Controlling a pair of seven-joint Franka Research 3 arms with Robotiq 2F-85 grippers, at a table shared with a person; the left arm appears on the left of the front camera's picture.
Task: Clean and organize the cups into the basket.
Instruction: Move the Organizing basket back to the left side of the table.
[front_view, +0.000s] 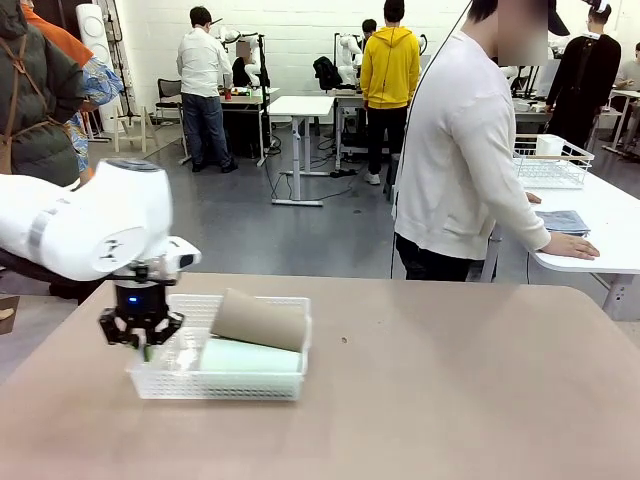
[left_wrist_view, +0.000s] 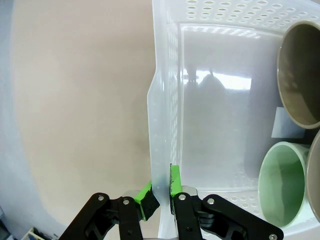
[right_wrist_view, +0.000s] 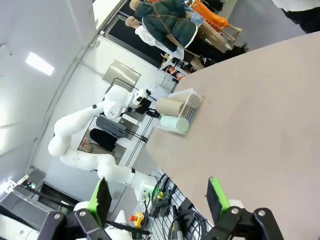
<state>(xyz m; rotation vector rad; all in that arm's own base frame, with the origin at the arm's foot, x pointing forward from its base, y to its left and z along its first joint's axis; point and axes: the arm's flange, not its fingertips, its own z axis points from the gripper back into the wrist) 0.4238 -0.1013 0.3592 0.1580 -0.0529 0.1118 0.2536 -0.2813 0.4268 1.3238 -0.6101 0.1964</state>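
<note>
1. Slip is the main risk: the left gripper is clamped on the thin end wall of the basket, so a pull could bend the wall or let it slide free.
2. A jerk could roll out the brown cup, which lies on top, above the rim.
3. The basket sits at the table's left; the mint cup also lies in it, on its side.
4. The right gripper hangs over the table, jaws wide apart, holding nothing.
</note>
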